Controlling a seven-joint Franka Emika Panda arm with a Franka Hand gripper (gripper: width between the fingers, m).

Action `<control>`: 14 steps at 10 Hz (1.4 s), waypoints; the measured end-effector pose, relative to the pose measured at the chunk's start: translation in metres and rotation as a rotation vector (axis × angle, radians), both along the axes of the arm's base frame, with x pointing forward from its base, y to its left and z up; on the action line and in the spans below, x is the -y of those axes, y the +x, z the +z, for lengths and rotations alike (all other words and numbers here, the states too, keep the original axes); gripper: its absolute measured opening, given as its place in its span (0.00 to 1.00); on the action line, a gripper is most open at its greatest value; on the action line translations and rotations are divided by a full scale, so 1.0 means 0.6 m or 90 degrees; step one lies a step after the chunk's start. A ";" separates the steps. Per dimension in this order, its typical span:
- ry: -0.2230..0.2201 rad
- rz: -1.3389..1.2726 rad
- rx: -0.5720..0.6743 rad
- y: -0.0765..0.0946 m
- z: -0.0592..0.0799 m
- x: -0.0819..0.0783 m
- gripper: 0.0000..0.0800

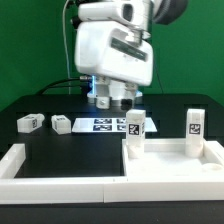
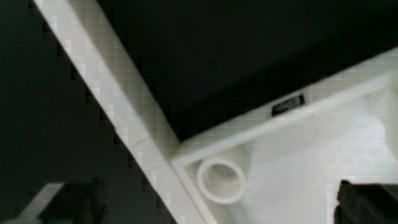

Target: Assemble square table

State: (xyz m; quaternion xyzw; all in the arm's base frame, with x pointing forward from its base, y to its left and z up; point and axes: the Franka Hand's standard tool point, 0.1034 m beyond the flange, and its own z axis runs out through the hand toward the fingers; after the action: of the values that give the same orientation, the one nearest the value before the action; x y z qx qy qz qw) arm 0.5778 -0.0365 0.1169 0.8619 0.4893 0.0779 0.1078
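Smooth white tabletop (image 1: 175,166), raised rim

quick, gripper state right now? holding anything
gripper: open, holding nothing

Dim, soft-focus frames; blurrier wrist view

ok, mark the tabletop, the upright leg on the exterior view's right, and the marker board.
tabletop (image 1: 176,166): exterior view, bare floor of the tray.
upright leg (image 1: 193,126): exterior view, the tag on its front face.
marker board (image 1: 98,125): exterior view, printed tags near its middle.
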 end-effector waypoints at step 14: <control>0.091 -0.408 -0.070 -0.136 -0.042 0.140 0.81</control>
State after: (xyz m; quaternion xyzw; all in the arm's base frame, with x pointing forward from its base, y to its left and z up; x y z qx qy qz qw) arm 0.4964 -0.1204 0.0918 0.9802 0.1921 0.0272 0.0396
